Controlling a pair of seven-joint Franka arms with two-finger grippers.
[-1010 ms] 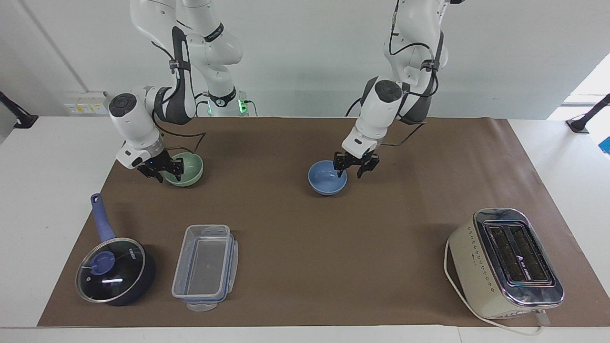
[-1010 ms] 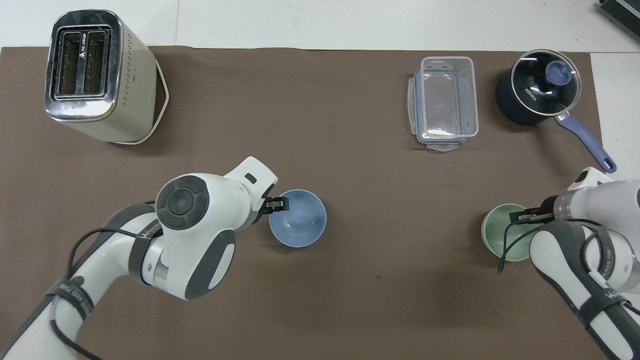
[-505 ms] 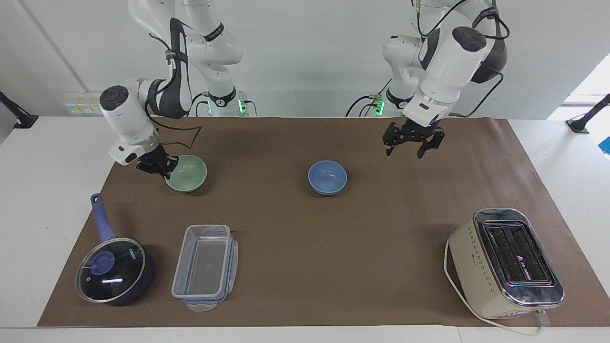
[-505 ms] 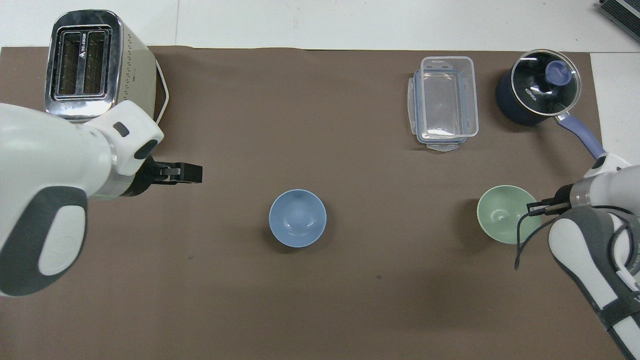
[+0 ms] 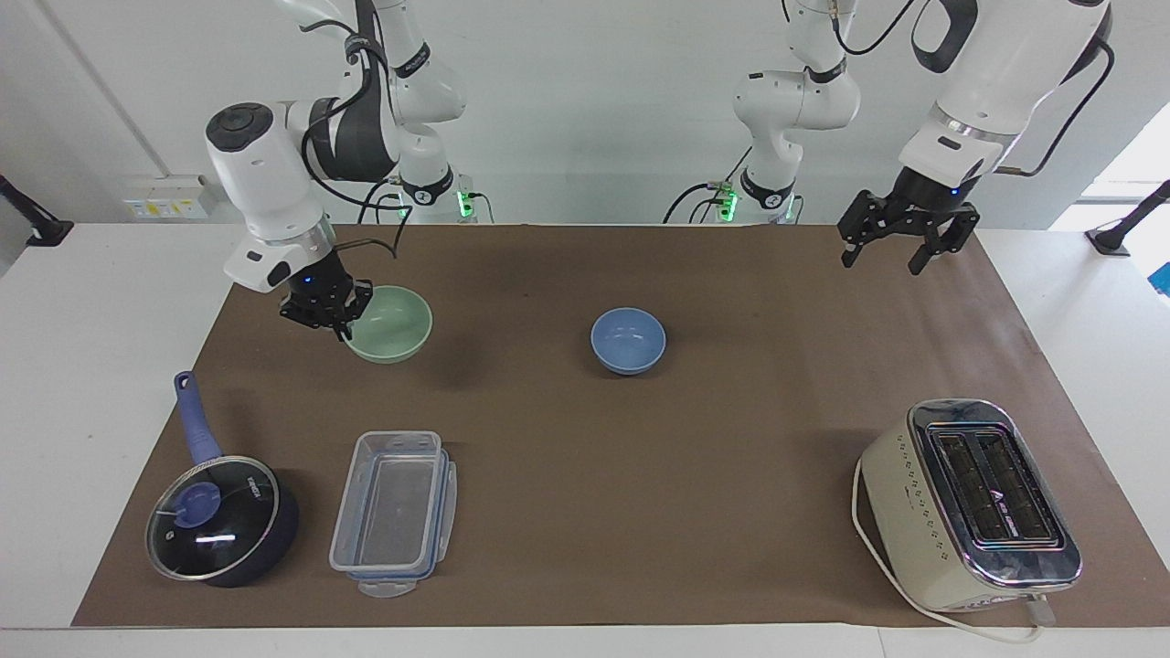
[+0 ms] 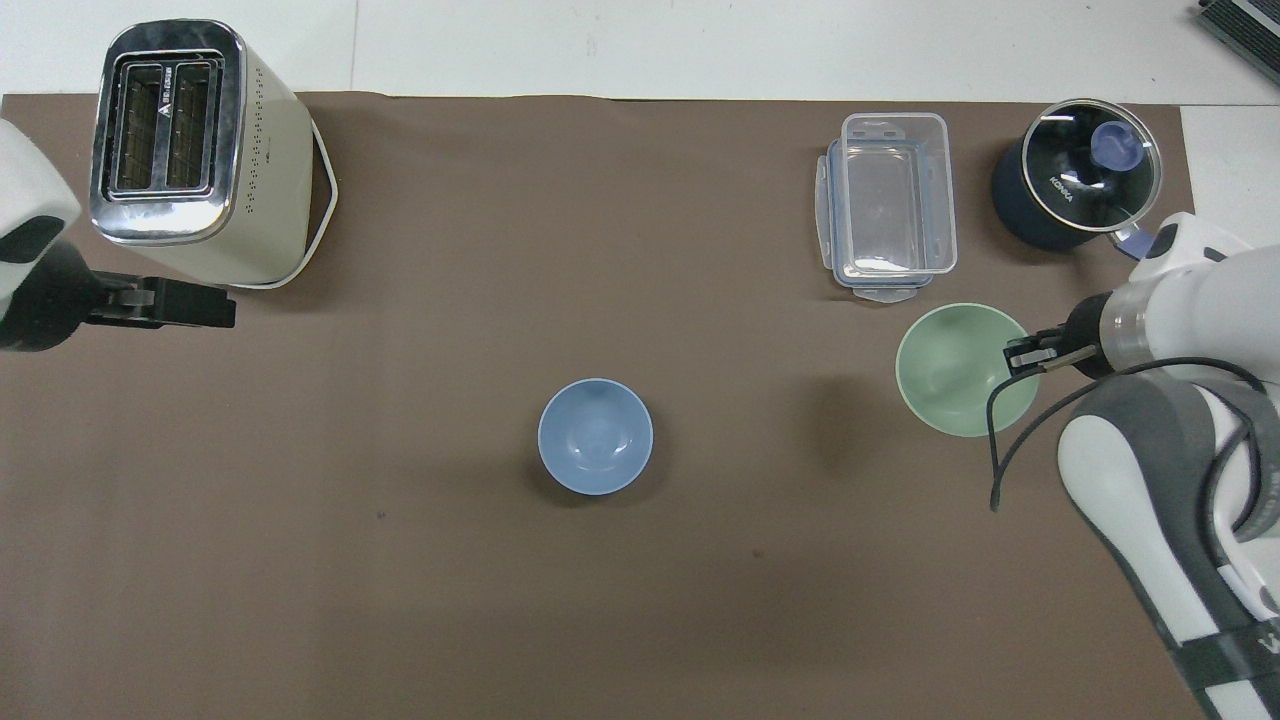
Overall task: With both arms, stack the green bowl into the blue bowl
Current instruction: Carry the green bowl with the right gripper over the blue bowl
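My right gripper (image 5: 340, 322) (image 6: 1018, 354) is shut on the rim of the pale green bowl (image 5: 393, 323) (image 6: 960, 371), which hangs lifted above the brown mat toward the right arm's end. The periwinkle blue bowl (image 5: 628, 340) (image 6: 596, 436) rests upright and alone on the mat near its middle. High in the air, my left gripper (image 5: 898, 249) (image 6: 205, 305) stands open and holds nothing, over the mat at the left arm's end, beside the toaster.
A cream toaster (image 5: 971, 504) (image 6: 195, 150) stands toward the left arm's end. A clear plastic container (image 5: 395, 510) (image 6: 888, 205) and a dark blue lidded saucepan (image 5: 222, 516) (image 6: 1078, 185) sit farther from the robots than the green bowl.
The left gripper let go of the blue bowl, rose and swung away to the left arm's end. The right gripper closed on the green bowl and lifted it toward the middle.
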